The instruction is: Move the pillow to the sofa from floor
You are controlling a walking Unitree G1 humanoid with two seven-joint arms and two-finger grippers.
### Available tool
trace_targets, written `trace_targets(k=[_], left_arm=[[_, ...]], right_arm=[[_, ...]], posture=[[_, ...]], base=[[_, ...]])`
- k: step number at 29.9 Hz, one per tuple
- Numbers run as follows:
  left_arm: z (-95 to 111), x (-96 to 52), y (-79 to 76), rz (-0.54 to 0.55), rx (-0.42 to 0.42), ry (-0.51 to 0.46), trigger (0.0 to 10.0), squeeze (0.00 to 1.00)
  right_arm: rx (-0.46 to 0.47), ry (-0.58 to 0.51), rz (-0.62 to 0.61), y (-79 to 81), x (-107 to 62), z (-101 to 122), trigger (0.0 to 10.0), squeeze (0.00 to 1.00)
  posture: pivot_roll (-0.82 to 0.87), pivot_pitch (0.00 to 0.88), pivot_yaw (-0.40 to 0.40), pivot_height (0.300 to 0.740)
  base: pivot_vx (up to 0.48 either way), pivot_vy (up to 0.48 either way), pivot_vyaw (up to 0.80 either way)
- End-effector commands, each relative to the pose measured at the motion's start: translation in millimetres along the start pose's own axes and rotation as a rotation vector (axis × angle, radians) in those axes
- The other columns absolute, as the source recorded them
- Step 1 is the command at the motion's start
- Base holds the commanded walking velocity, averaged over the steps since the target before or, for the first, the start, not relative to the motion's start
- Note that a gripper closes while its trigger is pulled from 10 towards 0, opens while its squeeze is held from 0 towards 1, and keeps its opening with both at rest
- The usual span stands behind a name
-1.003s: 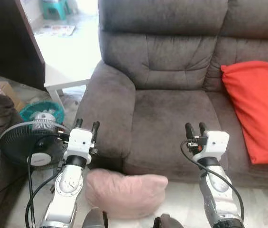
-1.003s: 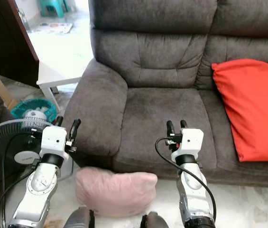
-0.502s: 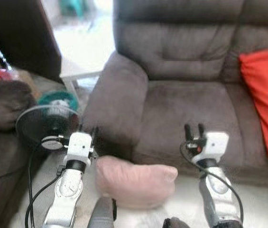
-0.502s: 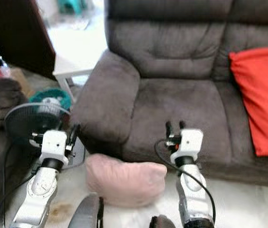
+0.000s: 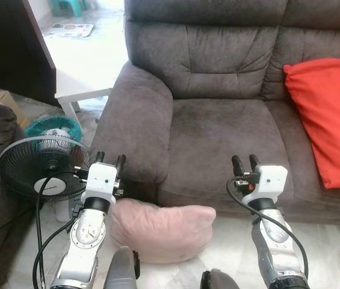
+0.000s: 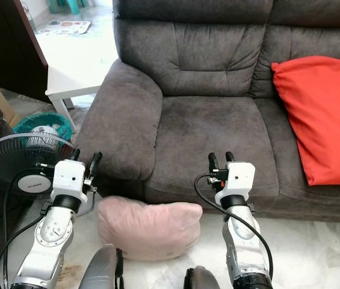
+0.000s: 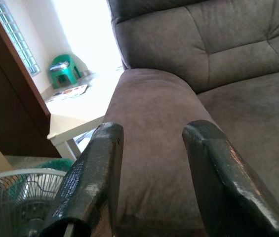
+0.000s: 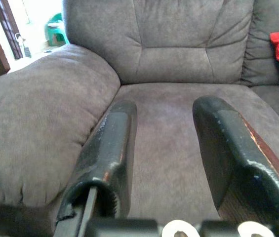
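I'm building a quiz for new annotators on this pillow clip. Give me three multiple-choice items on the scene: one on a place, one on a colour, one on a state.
1. Where does the pink pillow lie?
A. on the sofa seat
B. on the floor before the sofa
C. on the white table

2. What colour is the cushion on the sofa?
A. red
B. blue
C. green

3. How are the left end effector and the right end effector?
A. both shut on the pillow
B. left open, right shut on the fan
C. both open, holding nothing

Answers:
1. B, it rests on the pale floor against the sofa's front, between the two arms.
2. A, the cushion at the sofa's right end is bright red.
3. C, both wrist views show the fingers apart with only the sofa between them.
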State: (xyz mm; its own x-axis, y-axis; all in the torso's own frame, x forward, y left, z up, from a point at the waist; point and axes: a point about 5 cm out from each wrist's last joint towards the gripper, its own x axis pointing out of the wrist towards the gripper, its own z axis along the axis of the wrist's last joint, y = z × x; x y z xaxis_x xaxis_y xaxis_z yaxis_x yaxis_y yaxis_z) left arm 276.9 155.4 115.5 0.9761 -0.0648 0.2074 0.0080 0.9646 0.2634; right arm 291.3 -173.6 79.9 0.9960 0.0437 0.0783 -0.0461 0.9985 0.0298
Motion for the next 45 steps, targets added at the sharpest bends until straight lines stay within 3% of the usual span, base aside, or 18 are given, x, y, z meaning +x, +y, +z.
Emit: trace_targets(k=[1,5,27,45], left_arm=[[-0.3,-0.6,0.9,0.004,-0.003,0.002,10.0,0.0],[-0.1,-0.6,0.6,0.004,-0.005,0.002,10.0,0.0],[-1.2,-1.0,1.1,0.01,-0.014,0.011,10.0,0.0],[-3.4,-1.1,1.7,0.011,-0.024,0.027,10.0,0.0]], right_arm=[[-0.001,0.016,-0.002,0.0,-1.0,-2.1,10.0,0.0],[-0.007,0.015,0.002,0.4,-1.6,-2.2,10.0,0.0],[-0.024,0.006,0.023,3.2,-3.3,-2.7,10.0,0.0],[-0.028,0.009,0.049,6.2,-4.5,-4.4,10.0,0.0]], posture=[[0.13,0.074,-0.019,0.581],[0.13,0.077,-0.02,0.551],[0.14,0.083,-0.021,0.551],[0.14,0.088,-0.019,0.551]], base=[[0.0,0.0,0.0],[0.0,0.0,0.0],[0.0,0.0,0.0],[0.0,0.0,0.77]])
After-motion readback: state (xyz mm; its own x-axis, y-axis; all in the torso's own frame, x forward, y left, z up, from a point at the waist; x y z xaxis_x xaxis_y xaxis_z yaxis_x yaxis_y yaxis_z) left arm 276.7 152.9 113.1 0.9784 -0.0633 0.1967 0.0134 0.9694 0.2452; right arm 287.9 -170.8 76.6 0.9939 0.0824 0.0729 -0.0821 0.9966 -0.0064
